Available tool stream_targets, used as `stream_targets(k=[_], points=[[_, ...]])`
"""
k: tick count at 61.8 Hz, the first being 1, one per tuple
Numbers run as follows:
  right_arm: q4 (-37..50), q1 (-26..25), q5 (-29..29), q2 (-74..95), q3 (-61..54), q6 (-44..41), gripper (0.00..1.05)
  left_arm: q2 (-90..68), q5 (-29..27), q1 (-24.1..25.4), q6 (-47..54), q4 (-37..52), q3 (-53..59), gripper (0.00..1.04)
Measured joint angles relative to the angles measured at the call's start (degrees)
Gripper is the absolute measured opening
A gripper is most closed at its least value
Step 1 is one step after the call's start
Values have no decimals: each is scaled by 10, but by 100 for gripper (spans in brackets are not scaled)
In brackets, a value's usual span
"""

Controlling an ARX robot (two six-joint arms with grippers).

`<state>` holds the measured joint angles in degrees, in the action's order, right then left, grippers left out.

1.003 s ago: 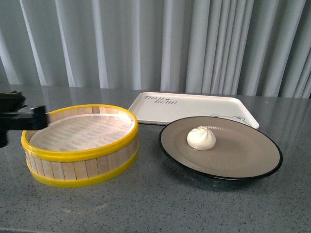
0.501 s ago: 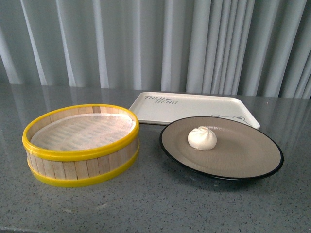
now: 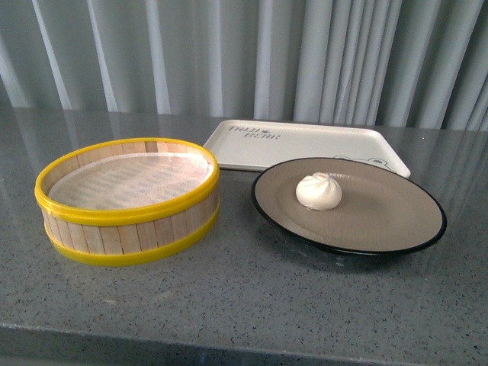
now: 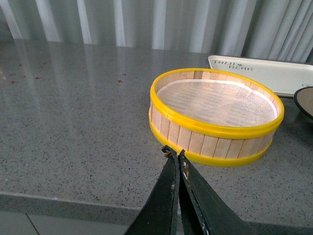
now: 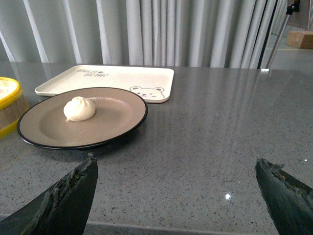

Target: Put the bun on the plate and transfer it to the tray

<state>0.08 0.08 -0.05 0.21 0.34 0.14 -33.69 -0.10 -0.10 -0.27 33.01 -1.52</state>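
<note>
The white pleated bun (image 3: 319,191) (image 5: 79,108) rests on the brown black-rimmed plate (image 3: 381,229) (image 5: 112,122), right of centre on the table. Behind the plate lies the cream tray (image 3: 305,141) (image 5: 112,78) with lettering and a bear drawing; nothing is on it. Neither gripper shows in the front view. My left gripper (image 4: 174,152) is shut with nothing in it, low over the table's near edge just short of the steamer basket (image 4: 215,115). At the near edge my right gripper (image 5: 176,164) stands wide open and empty, well short of the plate.
The yellow-rimmed wooden steamer basket (image 3: 126,198) with a white liner stands left of the plate, holding nothing. Grey speckled table (image 3: 244,305) runs to a near edge. Pale curtains hang behind. A stand leg and a box (image 5: 299,38) show at the far right.
The left arm, seen at the left edge two seconds ago, has left the front view. The front view has tilted so the scene sits higher in frame. Bun, plate, tray and basket have not moved.
</note>
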Motion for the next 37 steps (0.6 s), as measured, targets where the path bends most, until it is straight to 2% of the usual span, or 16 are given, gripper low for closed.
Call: stream_targets(k=[37], points=[[0,0,0,0,0,0,96,176,0,0,0,-167,0,4]])
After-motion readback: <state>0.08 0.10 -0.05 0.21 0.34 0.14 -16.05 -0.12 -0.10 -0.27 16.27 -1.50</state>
